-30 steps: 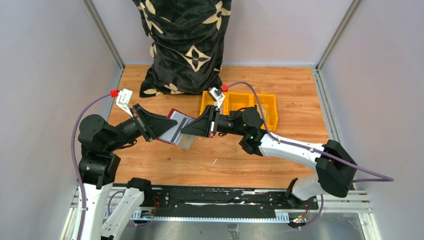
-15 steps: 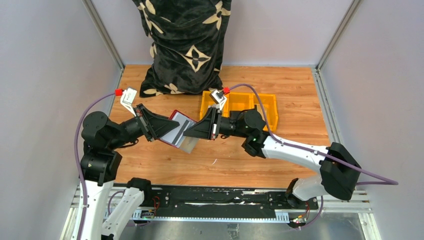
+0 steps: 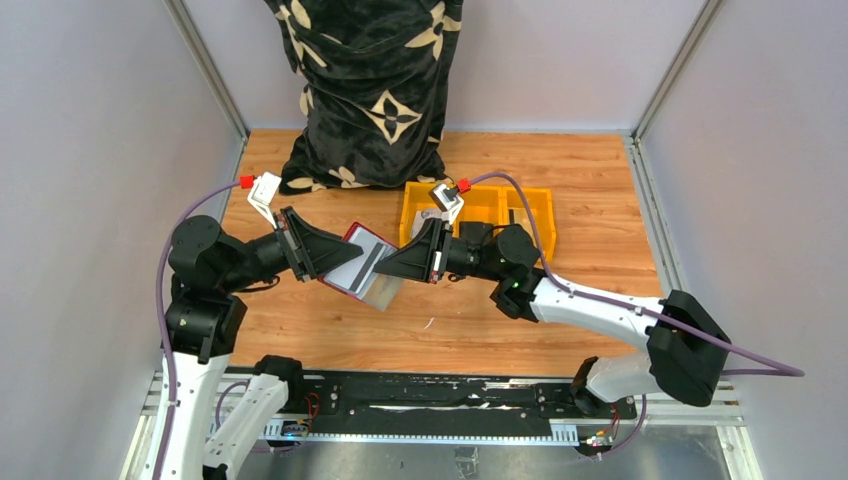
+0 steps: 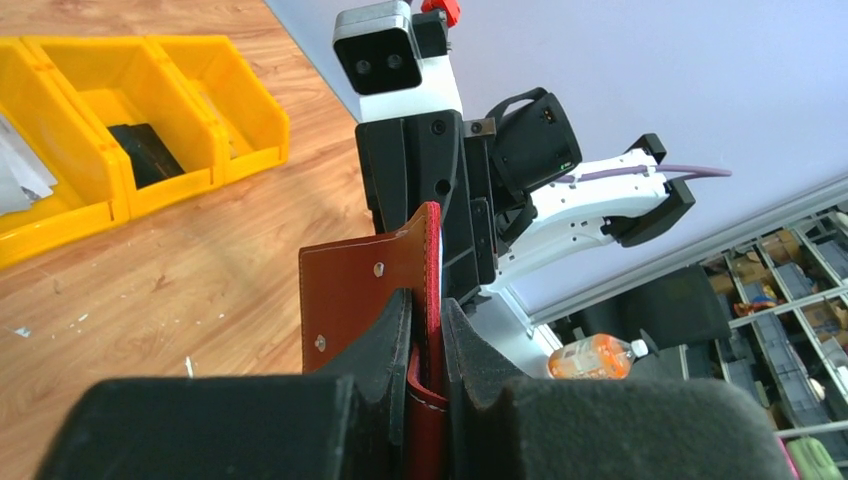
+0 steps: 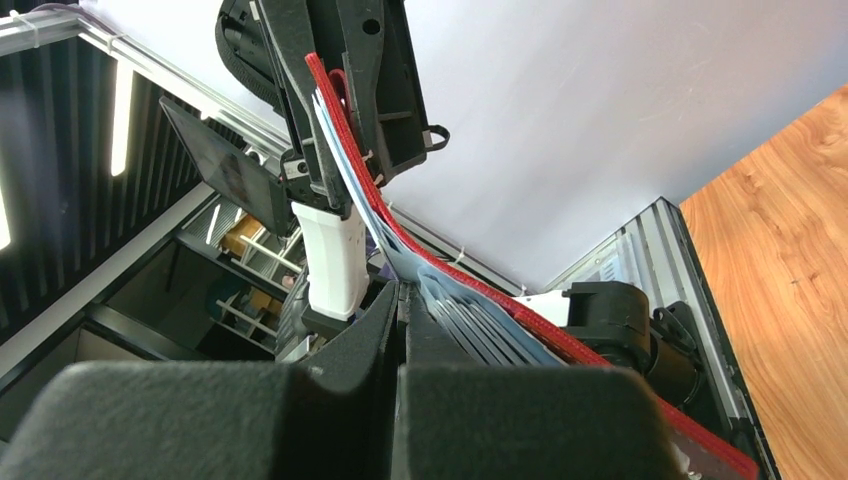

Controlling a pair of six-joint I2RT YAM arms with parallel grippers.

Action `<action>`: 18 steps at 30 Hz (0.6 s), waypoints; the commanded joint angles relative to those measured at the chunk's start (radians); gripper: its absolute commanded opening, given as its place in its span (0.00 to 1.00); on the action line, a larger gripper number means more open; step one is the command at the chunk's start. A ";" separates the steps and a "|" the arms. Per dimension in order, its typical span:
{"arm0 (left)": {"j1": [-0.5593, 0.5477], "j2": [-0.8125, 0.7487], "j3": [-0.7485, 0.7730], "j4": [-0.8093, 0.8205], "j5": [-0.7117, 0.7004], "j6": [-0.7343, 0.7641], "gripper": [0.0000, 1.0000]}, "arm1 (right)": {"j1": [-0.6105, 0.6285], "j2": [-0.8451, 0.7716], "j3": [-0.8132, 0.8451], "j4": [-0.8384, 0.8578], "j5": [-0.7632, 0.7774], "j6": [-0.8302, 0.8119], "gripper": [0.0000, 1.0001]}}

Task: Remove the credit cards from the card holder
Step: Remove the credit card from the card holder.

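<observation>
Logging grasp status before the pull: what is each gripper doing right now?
Left gripper: closed on the card holder.
Right gripper: jaws closed at its inner sleeves; whether they pinch a card cannot be told.

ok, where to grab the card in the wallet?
Pinch the loose protruding edge of the card from the right arm's side: the left gripper clamps the opposite edge of the wallet, and it fans open toward the right gripper.

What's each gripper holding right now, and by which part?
The left gripper clamps the maroon card holder by its cover edge; the right gripper pinches a pale inner sheet, card or sleeve unclear.
</observation>
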 commanded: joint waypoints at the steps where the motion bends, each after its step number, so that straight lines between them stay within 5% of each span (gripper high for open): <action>1: -0.015 -0.013 0.049 0.002 0.079 -0.023 0.02 | -0.028 -0.027 -0.030 0.004 0.065 -0.022 0.00; 7: -0.014 -0.014 0.048 -0.001 0.073 -0.020 0.03 | -0.022 -0.025 -0.017 -0.011 0.052 -0.025 0.00; 12: -0.014 -0.013 0.047 0.000 0.072 -0.023 0.02 | 0.000 0.008 0.036 -0.018 0.043 -0.030 0.50; 18: -0.014 -0.013 0.052 0.017 0.073 -0.049 0.02 | 0.013 0.044 0.075 -0.024 0.049 -0.046 0.60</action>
